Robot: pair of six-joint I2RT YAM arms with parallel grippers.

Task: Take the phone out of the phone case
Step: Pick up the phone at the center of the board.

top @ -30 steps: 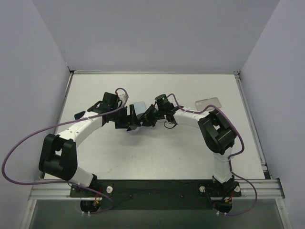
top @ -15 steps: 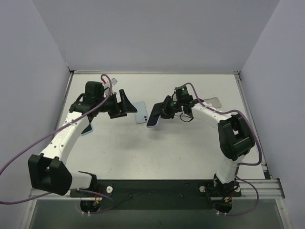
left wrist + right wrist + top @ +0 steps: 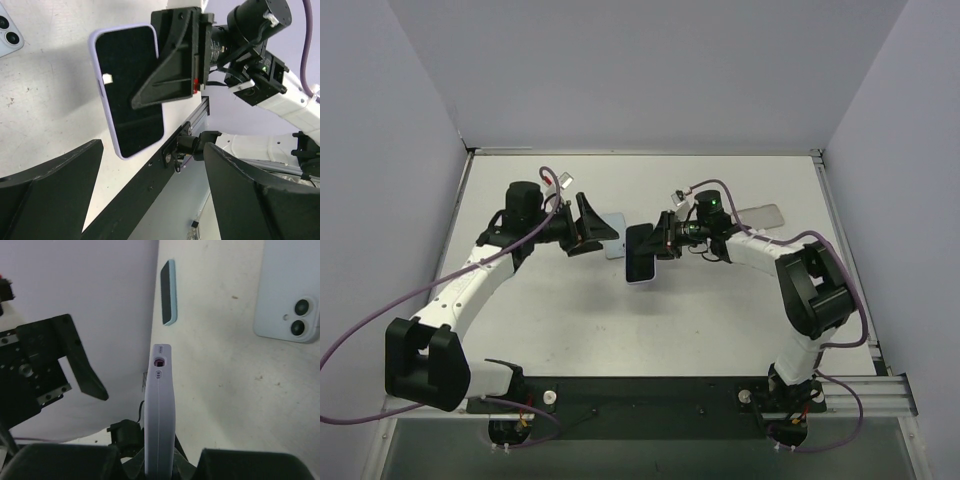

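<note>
**Top view.** The phone (image 3: 640, 254) is near the middle of the table (image 3: 720, 320). Its dark screen faces up, and its long axis runs from the far side toward the near side, leaning slightly. A lavender rim edges it, and I cannot tell whether that rim is a case or the body. The right gripper (image 3: 663, 240) comes in from the right and is clamped on the far part of the phone. The left gripper (image 3: 592, 222) is just to the phone's left with its fingers spread wide and nothing between them. A pale blue handset (image 3: 613, 238) lies on the table between the two, partly under a left finger. A clear case (image 3: 758, 215) lies well off to the right, and no writing can be read on it.

**Left wrist view.** The phone (image 3: 131, 95) runs top to bottom in the picture with its screen toward the camera. One right finger (image 3: 167, 70) lies across the upper right of the screen. A small white patch on the glass is too small to read. The phone casts a shadow on the table beside it. A corner of the pale blue handset (image 3: 7, 35), with its lenses, shows at the top left. The left fingers (image 3: 50, 195) frame the view far apart.

**Right wrist view.** The phone (image 3: 159, 410) is seen edge-on, pinched between the right fingers (image 3: 65, 460), with its port end uppermost. The handset's back (image 3: 287, 290) shows two lenses and no legible marking. A light blue piece (image 3: 169, 292) lies beyond, and the open left gripper (image 3: 75, 365) stands to the left.
</note>
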